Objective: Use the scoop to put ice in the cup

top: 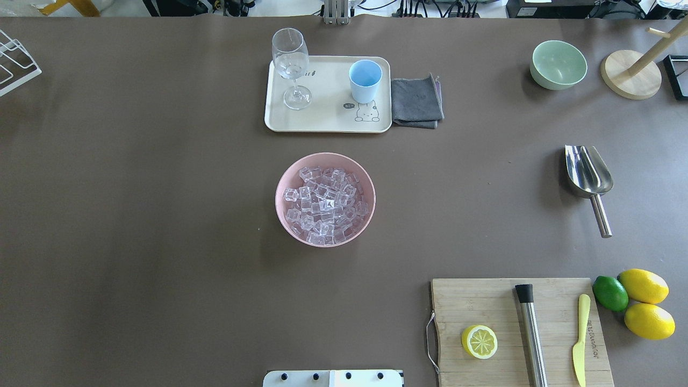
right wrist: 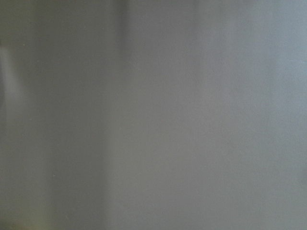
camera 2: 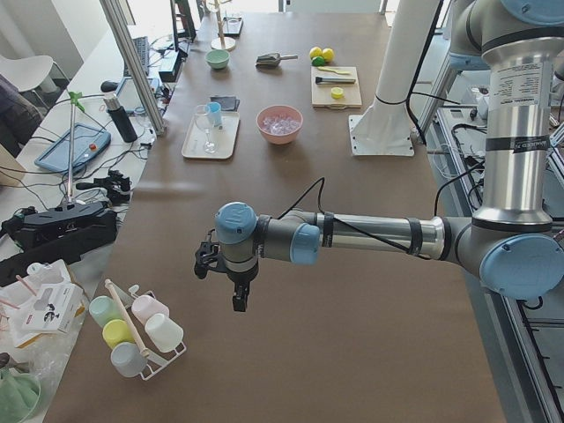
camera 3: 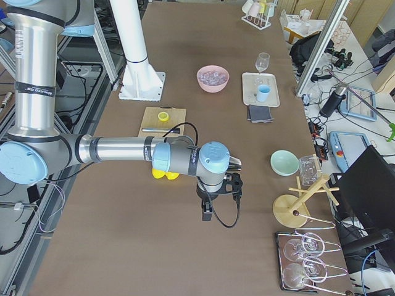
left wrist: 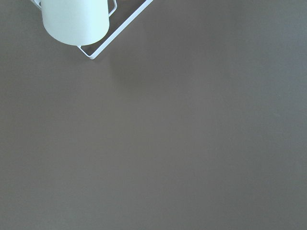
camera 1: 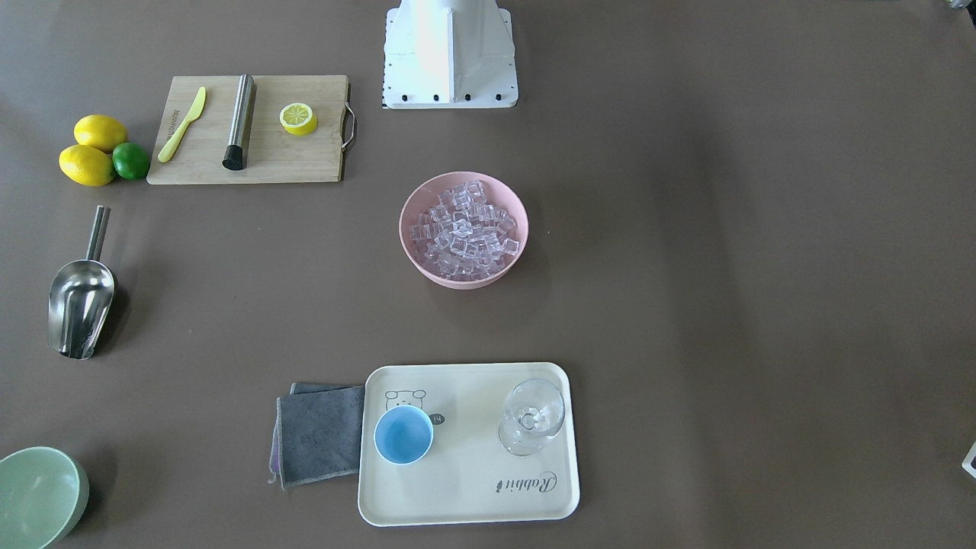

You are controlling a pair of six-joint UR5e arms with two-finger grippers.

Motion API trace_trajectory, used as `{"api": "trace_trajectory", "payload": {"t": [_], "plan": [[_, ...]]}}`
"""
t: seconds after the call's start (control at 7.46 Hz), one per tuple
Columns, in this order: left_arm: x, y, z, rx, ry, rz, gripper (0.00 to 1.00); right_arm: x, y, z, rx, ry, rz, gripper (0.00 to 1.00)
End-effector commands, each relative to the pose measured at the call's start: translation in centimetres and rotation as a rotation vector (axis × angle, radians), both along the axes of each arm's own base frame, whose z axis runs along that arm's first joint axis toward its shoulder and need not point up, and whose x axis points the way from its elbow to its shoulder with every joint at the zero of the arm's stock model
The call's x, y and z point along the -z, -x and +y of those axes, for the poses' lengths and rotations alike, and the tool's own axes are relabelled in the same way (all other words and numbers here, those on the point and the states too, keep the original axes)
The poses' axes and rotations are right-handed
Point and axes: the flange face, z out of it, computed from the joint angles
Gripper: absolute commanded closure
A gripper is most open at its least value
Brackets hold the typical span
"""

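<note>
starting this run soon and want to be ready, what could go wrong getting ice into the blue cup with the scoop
1. The scoop lies flat on the table; its thin round handle may roll or slip at the grasp.
2. The ice fills the pink bowl; digging in could shove the bowl or spill cubes.
3. The cup is small and shares the tray with a stemmed glass; pouring may scatter cubes or knock the glass.

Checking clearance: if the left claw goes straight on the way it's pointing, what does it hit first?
Most likely the bare brown table: the left claw points straight down at it, and its wrist view shows only tabletop ahead, with a pale mug off at the edge.
</note>
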Motion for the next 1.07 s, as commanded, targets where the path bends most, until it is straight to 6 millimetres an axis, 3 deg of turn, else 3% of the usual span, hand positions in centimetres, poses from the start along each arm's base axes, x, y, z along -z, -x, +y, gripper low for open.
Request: {"api": "trace_trajectory", "payload": {"t": [0.0,0.4,0.67,0.94], "plan": [[0.5,0.0,-0.4,0.001,-0.012,0.002,0.01,-0.8,-0.6,0.8,-0.013,0.017,0.002,0.00],[0.3,0.4,0.0,0.008,-0.008,0.005,0.01,1.0,-0.6,0.4,-0.016,-0.020,-0.007,0.00],[-0.3,0.5,0.2,0.008,-0.036,-0.001,0.01,0.8,-0.3,1.1,-0.021,-0.009,-0.044,0.00],[-0.1,0.5,0.2,0.007,-0.042,-0.003,0.01,2.4,0.0,0.3,-0.127,0.055,-0.046,0.00]]}}
